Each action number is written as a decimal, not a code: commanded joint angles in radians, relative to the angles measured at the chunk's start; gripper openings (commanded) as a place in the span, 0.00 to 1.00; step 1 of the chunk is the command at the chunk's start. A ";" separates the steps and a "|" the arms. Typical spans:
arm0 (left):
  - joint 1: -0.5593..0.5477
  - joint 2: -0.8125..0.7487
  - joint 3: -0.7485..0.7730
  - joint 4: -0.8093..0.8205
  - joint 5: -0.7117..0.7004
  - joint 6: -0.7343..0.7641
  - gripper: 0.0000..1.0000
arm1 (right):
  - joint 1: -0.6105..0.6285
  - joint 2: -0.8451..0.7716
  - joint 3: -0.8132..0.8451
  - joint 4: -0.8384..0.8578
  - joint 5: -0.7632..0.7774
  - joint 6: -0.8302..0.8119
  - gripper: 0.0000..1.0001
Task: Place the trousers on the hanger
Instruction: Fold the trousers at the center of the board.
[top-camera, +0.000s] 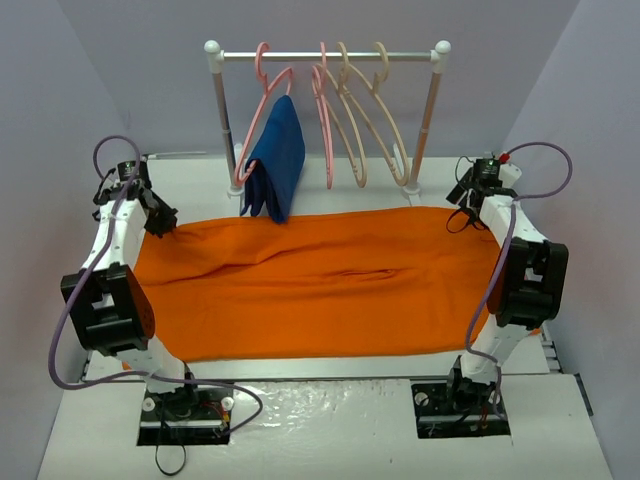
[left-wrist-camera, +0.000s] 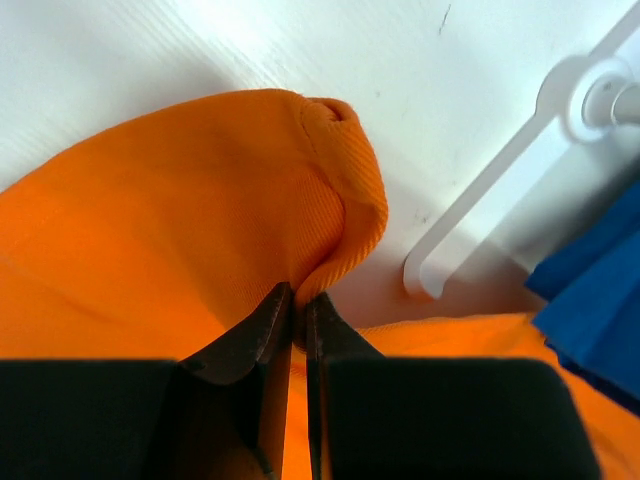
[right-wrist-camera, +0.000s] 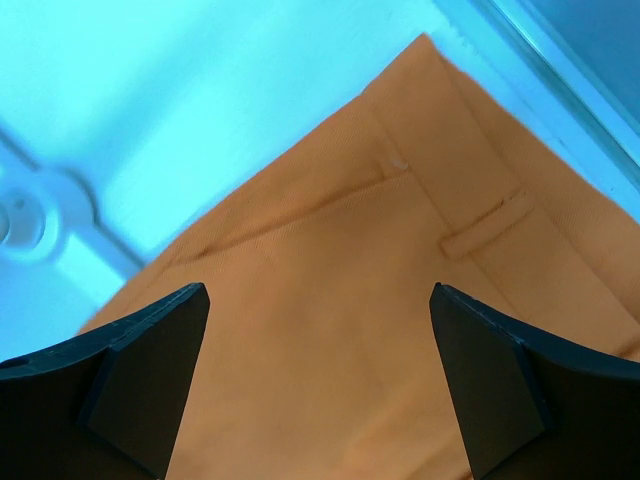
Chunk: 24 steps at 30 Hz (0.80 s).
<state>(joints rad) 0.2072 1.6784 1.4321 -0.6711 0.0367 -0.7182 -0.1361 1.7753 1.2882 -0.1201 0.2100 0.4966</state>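
White table (top-camera: 330, 405) is carrying trousers (top-camera: 320, 285) flat, left gripper (left-wrist-camera: 298, 300) pinching their far-left corner, right gripper (right-wrist-camera: 318, 290) hovering wide over the far-right, hanger (top-camera: 393, 128) hanging bare

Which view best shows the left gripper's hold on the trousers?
Left wrist: the left gripper is shut on a fold of the trousers. Top external shows it only small at the cloth's corner; right wrist misses it.

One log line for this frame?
left gripper: shut on trousers edge | right gripper: open over waistband | trousers: spread on table
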 joint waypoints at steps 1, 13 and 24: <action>0.025 -0.094 -0.093 0.054 0.094 0.033 0.00 | -0.011 0.109 0.137 0.017 0.087 0.037 0.91; 0.076 -0.359 -0.305 0.103 0.115 0.075 0.00 | -0.020 0.346 0.245 0.129 0.054 0.085 0.94; 0.103 -0.422 -0.327 0.102 0.159 0.065 0.00 | -0.025 0.382 0.207 0.136 0.063 0.101 0.91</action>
<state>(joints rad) 0.2916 1.3010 1.0654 -0.6078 0.1769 -0.6575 -0.1520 2.1563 1.5062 0.0010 0.2549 0.5795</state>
